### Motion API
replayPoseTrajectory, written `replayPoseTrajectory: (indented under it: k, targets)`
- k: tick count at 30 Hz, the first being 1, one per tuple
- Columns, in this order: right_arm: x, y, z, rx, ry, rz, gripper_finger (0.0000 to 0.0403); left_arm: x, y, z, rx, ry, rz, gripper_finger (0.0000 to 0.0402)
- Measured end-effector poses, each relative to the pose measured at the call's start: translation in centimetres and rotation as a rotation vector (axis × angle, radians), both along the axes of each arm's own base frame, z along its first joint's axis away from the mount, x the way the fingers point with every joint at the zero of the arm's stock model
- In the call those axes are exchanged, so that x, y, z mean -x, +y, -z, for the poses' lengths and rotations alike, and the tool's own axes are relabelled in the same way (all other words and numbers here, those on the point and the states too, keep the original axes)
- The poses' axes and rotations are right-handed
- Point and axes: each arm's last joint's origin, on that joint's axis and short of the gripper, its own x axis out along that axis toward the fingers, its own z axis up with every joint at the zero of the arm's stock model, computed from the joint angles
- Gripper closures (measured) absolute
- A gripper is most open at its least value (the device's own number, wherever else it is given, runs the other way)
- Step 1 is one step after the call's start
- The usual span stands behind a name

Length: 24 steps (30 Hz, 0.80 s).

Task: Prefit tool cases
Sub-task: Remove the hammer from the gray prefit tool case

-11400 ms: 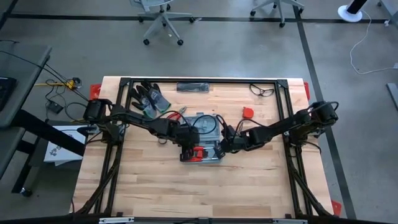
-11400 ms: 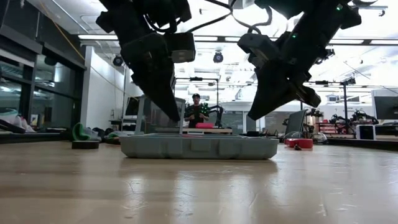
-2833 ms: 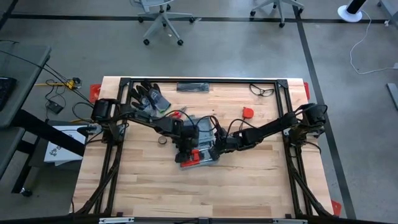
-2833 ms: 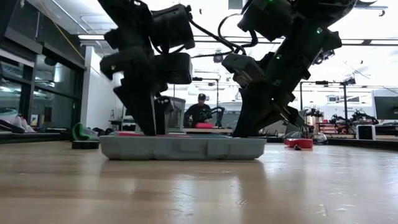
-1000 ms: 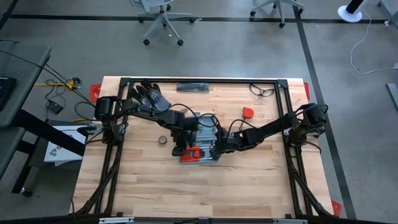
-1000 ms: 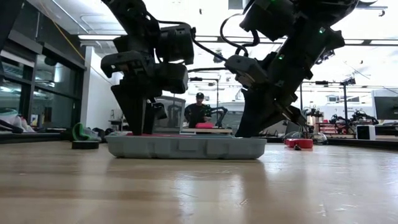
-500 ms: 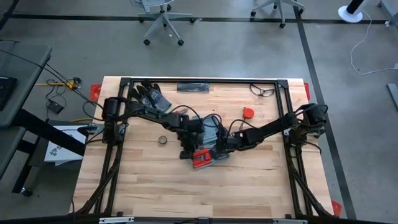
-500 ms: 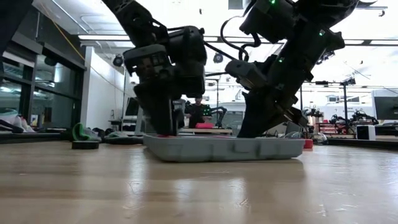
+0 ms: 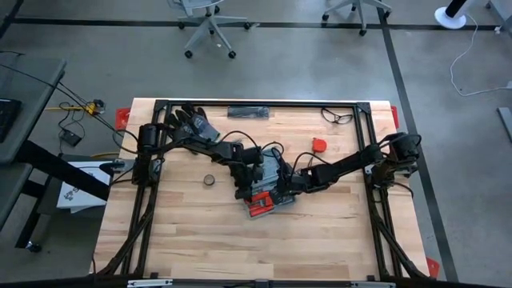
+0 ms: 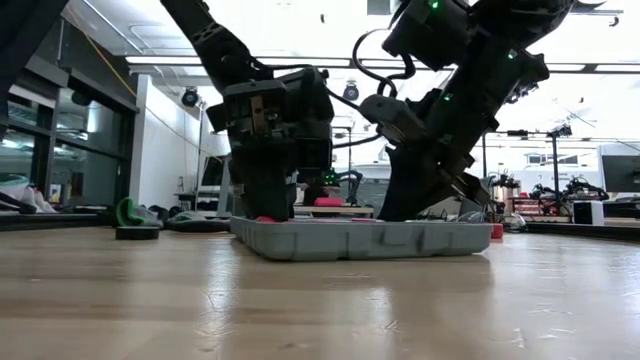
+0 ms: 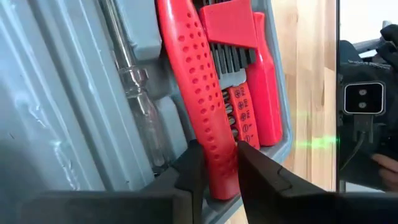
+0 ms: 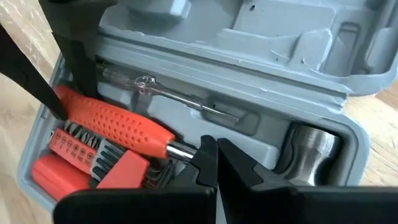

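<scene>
Two hands: left hand (image 11: 214, 171) pinches red hammer handle (image 11: 199, 87).

The left gripper (image 11: 216, 163) has its two dark fingers (image 11: 193, 168) pressed against either side of a red dimpled hammer handle (image 11: 198, 87), near the handle's butt end. The handle lies in a recess of the open blue-grey tool case (image 11: 62, 87). Beside the handle a separate clear-handled screwdriver lies along the case. Just beside the handle, on the side toward the case wall, sit a red bit holder with printed markings (image 11: 241, 118) and a second red block (image 11: 233, 25). Beyond the case wall lies the wooden tabletop (image 11: 308, 81), and farther off a dark camera unit (image 11: 364, 99).
</scene>
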Motion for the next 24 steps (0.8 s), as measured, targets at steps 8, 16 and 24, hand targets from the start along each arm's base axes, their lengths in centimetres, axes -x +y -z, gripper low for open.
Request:
replayPoseTrajectory:
  k: [8,16,24]
  targets:
    - [-0.3,-0.2,0.0,-0.015,-0.025,0.001,0.0403,-0.2,-0.1,-0.2,0.067,-0.004,-0.008,0.0273]
    - [-1.1,0.1,1.2,-0.099,-0.046,-0.045,0.0403,-0.5,-0.3,-0.5,0.174,0.0,-0.023,0.0256]
    - [-1.7,0.4,1.7,-0.158,-0.083,-0.063,0.0403,-0.8,-0.6,-0.7,0.302,-0.004,-0.006,0.0252]
